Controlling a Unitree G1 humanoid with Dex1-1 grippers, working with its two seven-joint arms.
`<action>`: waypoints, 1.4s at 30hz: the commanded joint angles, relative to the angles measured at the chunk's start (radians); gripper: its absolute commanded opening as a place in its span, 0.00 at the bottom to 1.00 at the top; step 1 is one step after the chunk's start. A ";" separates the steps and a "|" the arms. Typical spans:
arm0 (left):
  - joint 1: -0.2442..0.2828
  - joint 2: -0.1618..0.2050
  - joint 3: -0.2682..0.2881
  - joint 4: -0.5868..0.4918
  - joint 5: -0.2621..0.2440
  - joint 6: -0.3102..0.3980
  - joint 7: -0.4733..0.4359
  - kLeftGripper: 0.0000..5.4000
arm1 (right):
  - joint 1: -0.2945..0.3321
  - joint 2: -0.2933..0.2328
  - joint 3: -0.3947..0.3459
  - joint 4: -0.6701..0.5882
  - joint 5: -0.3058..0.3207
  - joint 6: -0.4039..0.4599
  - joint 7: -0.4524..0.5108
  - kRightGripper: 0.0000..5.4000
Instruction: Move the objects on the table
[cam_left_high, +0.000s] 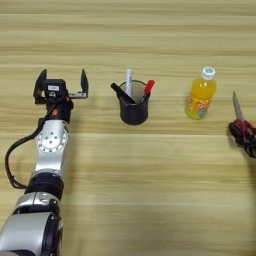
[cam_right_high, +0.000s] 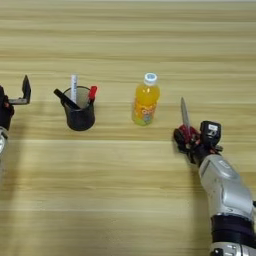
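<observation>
Where left eye crops it, right end effector (cam_right_high: 187, 137) grips scissors (cam_right_high: 185, 119).

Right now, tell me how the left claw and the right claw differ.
The left claw stands open, its fingers spread wide with nothing between them; the right claw is closed on the red handles of the scissors. The left claw is to the left of the black cup, while the right claw is to the right of the orange bottle. Both reach out over the table.
</observation>
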 joint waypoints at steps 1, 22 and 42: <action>-0.020 0.005 -0.001 0.012 0.010 -0.007 0.003 1.00 | -0.019 0.006 -0.010 -0.042 0.011 -0.032 -0.002 0.71; -0.023 0.002 -0.002 0.019 0.012 -0.012 0.007 1.00 | -0.071 -0.018 0.009 -0.248 -0.002 -0.144 0.001 0.71; -0.014 -0.006 -0.010 0.004 0.019 -0.014 0.018 1.00 | -0.096 -0.145 0.210 -0.629 0.021 -0.216 0.268 0.71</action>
